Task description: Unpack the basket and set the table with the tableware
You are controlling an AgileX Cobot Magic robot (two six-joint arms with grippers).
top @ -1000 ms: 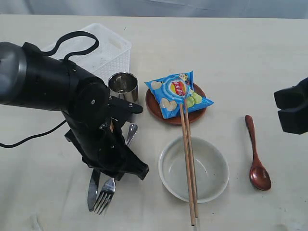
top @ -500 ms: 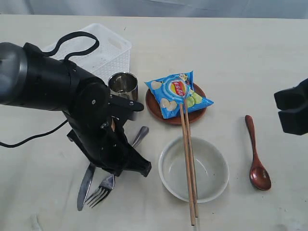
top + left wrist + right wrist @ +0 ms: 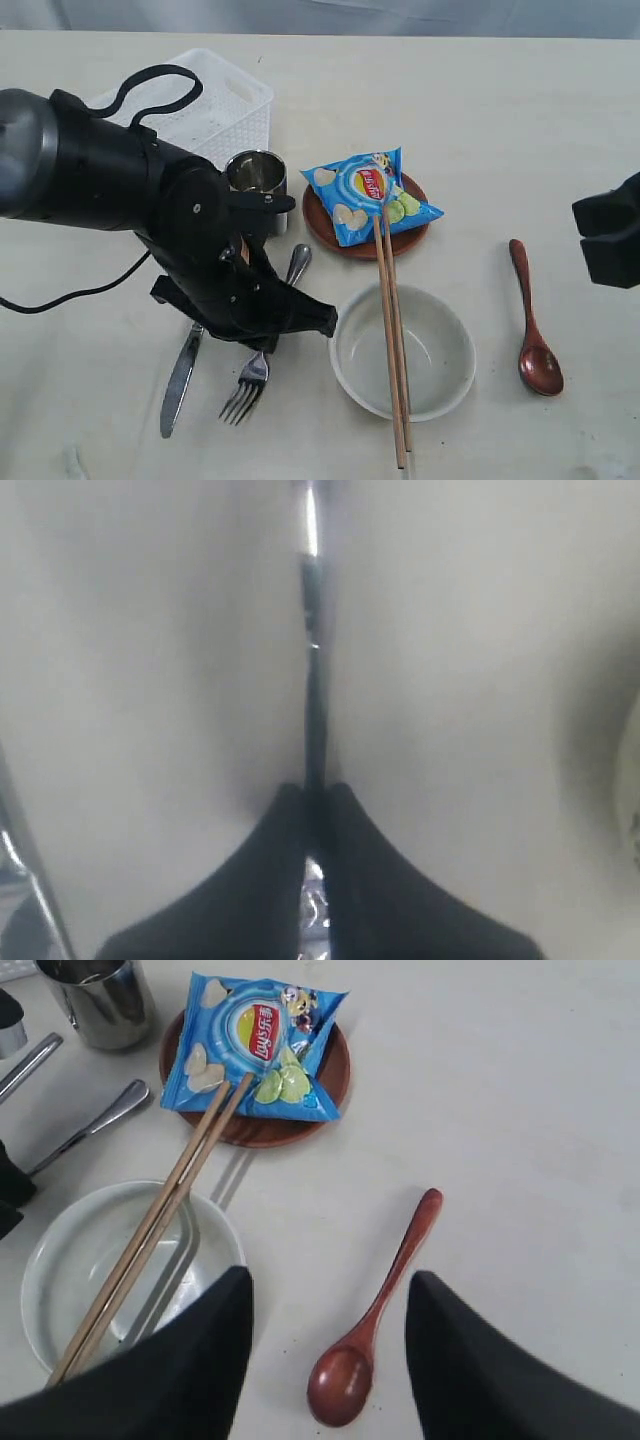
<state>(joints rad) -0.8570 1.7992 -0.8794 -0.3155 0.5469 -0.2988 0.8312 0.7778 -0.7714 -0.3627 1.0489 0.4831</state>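
Well, my left fingers [image 3: 280,825] are clamped shut on the fork [image 3: 250,382] by its thin handle, down on the table [image 3: 500,130] between knife [image 3: 180,370] and bowl [image 3: 440,350], so a swivel or slip could knock the bowl; my right fingers [image 3: 190,1360] hang open above the spoon [image 3: 375,1320].

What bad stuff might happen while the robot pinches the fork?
The left gripper pinches the fork by its thin handle only, so it might twist or slip out. The fork sits close to the bowl; a swing might bump it and roll the chopsticks off. The left arm is right beside the steel cup and might tip it.
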